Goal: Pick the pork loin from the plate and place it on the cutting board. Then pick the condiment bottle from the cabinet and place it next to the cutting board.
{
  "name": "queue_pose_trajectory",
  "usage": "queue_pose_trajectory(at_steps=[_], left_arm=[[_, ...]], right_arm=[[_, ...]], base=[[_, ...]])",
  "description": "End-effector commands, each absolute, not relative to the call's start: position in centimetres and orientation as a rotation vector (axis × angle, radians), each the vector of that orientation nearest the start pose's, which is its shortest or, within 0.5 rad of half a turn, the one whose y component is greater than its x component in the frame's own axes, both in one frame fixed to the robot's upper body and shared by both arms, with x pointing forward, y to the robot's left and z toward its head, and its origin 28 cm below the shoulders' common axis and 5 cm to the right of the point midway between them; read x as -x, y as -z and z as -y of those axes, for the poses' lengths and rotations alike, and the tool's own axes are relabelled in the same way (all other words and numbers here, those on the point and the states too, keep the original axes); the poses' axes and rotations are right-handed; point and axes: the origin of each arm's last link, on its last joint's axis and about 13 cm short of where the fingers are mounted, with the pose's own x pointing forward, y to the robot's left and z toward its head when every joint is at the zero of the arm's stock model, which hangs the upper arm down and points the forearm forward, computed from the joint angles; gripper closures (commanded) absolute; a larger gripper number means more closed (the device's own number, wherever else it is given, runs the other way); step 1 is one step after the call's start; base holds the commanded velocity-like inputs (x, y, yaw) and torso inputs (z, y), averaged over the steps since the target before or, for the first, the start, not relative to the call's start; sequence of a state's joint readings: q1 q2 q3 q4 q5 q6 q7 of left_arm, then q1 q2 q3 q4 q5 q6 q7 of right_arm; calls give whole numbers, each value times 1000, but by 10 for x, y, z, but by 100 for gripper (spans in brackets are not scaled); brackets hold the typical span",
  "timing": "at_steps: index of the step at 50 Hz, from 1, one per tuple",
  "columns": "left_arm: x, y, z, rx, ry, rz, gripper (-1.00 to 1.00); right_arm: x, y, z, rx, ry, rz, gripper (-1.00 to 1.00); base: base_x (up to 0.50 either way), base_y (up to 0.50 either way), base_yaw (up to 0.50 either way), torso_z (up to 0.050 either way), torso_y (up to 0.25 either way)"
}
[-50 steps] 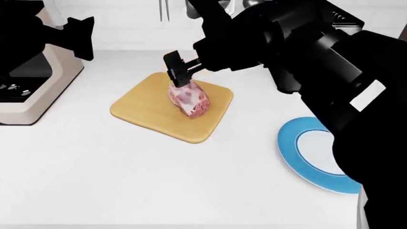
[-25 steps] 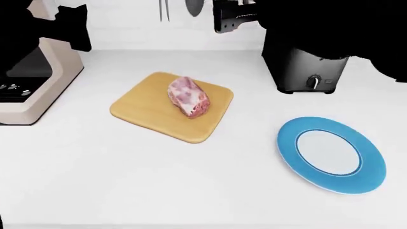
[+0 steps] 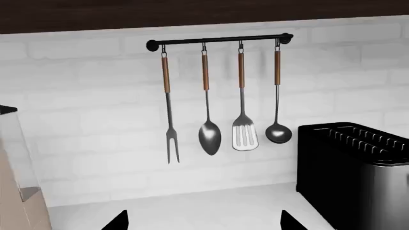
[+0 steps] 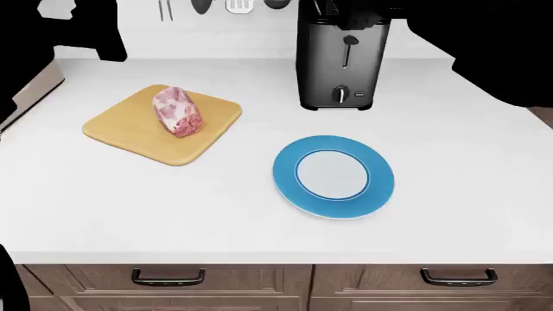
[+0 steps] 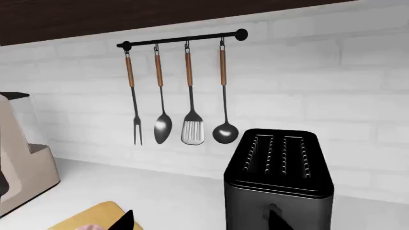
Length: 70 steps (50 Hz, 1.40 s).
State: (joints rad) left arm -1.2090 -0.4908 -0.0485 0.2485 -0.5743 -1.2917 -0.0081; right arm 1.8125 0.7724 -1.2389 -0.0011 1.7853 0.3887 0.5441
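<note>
The pork loin [image 4: 177, 111] lies on the cutting board [image 4: 129, 129] at the left of the white counter. The blue-rimmed plate [image 4: 289, 173] sits bare at the counter's middle, to the right of the board. Both arms are raised, dark shapes at the head view's top corners. My left gripper [image 3: 203, 223] is open and empty, facing the back wall. My right gripper [image 5: 201, 223] is open and empty, above the counter between a corner of the board [image 5: 89, 218] and the toaster. The condiment bottle is out of view.
A black toaster [image 4: 341, 61] stands at the back behind the plate and also shows in the right wrist view [image 5: 281, 182]. A utensil rail [image 3: 217, 40] hangs on the brick wall. A beige appliance [image 5: 19, 163] stands at the far left. Drawers [image 4: 168, 277] are below the counter's front edge.
My right gripper has let go of the pork loin and risen away, leaving it on the board. The head view has pulled back and shifted right, showing the drawers.
</note>
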Motion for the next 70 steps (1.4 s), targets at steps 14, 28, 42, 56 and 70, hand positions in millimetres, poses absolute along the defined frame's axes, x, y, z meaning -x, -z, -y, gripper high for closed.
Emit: queue_pose_trajectory(at_steps=[14, 28, 42, 56, 70], left_arm=[[-319, -324, -309, -86, -152, 303, -100], [-328, -323, -311, 12, -125, 206, -100], [-336, -327, -309, -19, -104, 209, -100], [-351, -331, -310, -67, -111, 223, -100], [-357, -327, -314, -112, -59, 177, -100]], right_arm=[[-314, -401, 121, -111, -197, 183, -100], [-328, -550, 125, -45, -107, 475, -100], [-306, -574, 120, 45, -81, 424, -100], [-309, -568, 119, -22, -37, 362, -100], [-309, -568, 118, -36, -31, 358, -100]], base=[[-53, -250, 0, 0, 0], [0, 0, 0, 0, 0], [0, 0, 0, 0, 0], [0, 0, 0, 29, 40], [0, 0, 0, 50, 77]])
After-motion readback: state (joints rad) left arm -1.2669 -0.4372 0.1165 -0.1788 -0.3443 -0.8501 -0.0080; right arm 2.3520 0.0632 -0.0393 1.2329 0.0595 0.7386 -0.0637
